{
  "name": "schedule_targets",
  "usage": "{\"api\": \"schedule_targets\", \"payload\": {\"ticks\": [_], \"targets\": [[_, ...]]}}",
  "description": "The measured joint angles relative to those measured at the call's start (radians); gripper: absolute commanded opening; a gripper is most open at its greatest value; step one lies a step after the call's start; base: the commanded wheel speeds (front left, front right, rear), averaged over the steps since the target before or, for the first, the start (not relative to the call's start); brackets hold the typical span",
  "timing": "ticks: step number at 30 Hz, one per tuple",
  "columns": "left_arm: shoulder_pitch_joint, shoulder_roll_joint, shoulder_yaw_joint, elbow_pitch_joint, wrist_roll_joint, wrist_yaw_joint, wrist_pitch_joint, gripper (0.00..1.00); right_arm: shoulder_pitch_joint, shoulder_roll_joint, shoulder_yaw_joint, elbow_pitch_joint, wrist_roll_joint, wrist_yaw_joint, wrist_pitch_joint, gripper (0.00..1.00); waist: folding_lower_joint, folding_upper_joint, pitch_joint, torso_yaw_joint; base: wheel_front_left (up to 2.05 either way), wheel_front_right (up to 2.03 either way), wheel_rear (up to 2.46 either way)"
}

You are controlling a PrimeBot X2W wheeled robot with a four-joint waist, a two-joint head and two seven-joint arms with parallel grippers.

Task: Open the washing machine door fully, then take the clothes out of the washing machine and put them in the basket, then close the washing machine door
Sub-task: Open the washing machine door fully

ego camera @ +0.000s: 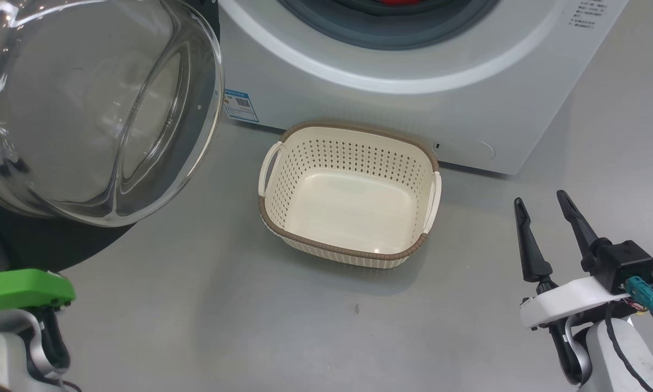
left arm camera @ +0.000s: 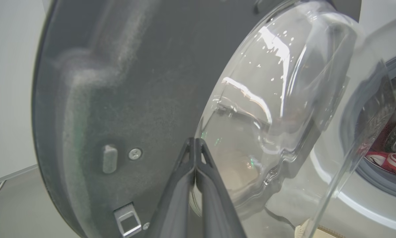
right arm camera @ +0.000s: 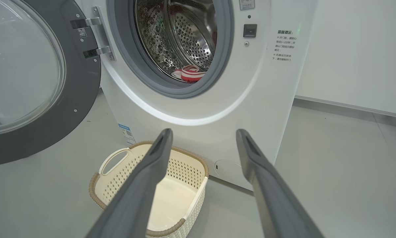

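1. The right hand [ego camera: 540, 198] is nearest, low on the robot's right. Its two long, dark, tapering fingers are spread wide with nothing between them, and it is well apart from the basket.
2. The left hand [left arm camera: 195, 140] has its fingers pressed together tip to tip, gripping nothing. The tips are close to the inner face of the door [left arm camera: 118, 99], where the matte dark ring meets the glass. I cannot tell whether they touch it.
3. The floor [ego camera: 250, 305] is smooth, grey and faintly glossy. An open stretch runs between the right hand and the basket and on past the machine's right corner.
4. The basket [ego camera: 353, 251] stands on the floor just in front of the machine's base, below the round opening. It is a rounded rectangle of cream plastic with perforated walls, a brown woven-look rim, a loop handle at each short end and a smooth bare bottom.
5. The door is swung out on the robot's left on metal hinge brackets [right arm camera: 95, 36]. Its clear, reflective glass bowl bulges out, and its lower edge is left of the basket and apart from it.
6. The washing machine [ego camera: 468, 109] has a glossy white front, a grey rubber seal [right arm camera: 224, 49] round the opening and a blue label [ego camera: 240, 104] low down.
7. The clothes [right arm camera: 191, 73], red with white stripes, lie at the bottom of the perforated steel drum [right arm camera: 184, 36], just behind the seal's lower lip.
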Motion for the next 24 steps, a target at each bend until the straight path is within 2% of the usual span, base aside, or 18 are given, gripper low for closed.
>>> {"api": "schedule_targets", "payload": {"ticks": [16, 17, 20, 21, 22, 24], "targets": [[0.214, -0.022, -0.064, -0.136, 0.069, -0.001, -0.003, 0.00, 0.039, 0.024, 0.013, 0.001, 0.000, 0.000, 0.000, 1.00, 0.0000, 0.0000, -0.092, -0.020, 0.00, 0.00, 0.00], [0.227, -0.022, -0.070, -0.146, 0.069, -0.001, -0.003, 0.24, 0.042, 0.025, 0.013, 0.001, 0.001, 0.000, 0.000, 1.00, 0.0000, 0.0000, -0.098, -0.022, 0.00, 0.00, 0.00], [0.257, -0.025, -0.087, -0.173, 0.077, -0.001, -0.003, 0.50, 0.062, 0.030, 0.014, 0.001, 0.002, 0.000, 0.000, 1.00, 0.0000, 0.0000, -0.117, -0.025, 0.00, 0.00, 0.00], [0.268, -0.027, -0.091, -0.184, 0.078, -0.001, -0.003, 0.81, 0.070, 0.031, 0.017, 0.001, 0.002, 0.000, 0.000, 1.00, 0.0000, 0.0000, -0.123, -0.027, 0.00, 0.00, 0.00], [0.277, -0.027, -0.095, -0.191, 0.079, -0.002, -0.003, 1.00, 0.077, 0.033, 0.020, 0.001, 0.002, 0.000, 0.000, 1.00, 0.0000, 0.0000, -0.129, -0.028, 0.00, 0.00, 0.00], [0.298, -0.027, -0.107, -0.212, 0.079, -0.011, -0.003, 1.00, 0.086, 0.037, 0.024, 0.000, 0.002, 0.000, 0.000, 1.00, 0.0000, 0.0000, -0.138, -0.033, 0.00, 0.00, 0.00]]}}
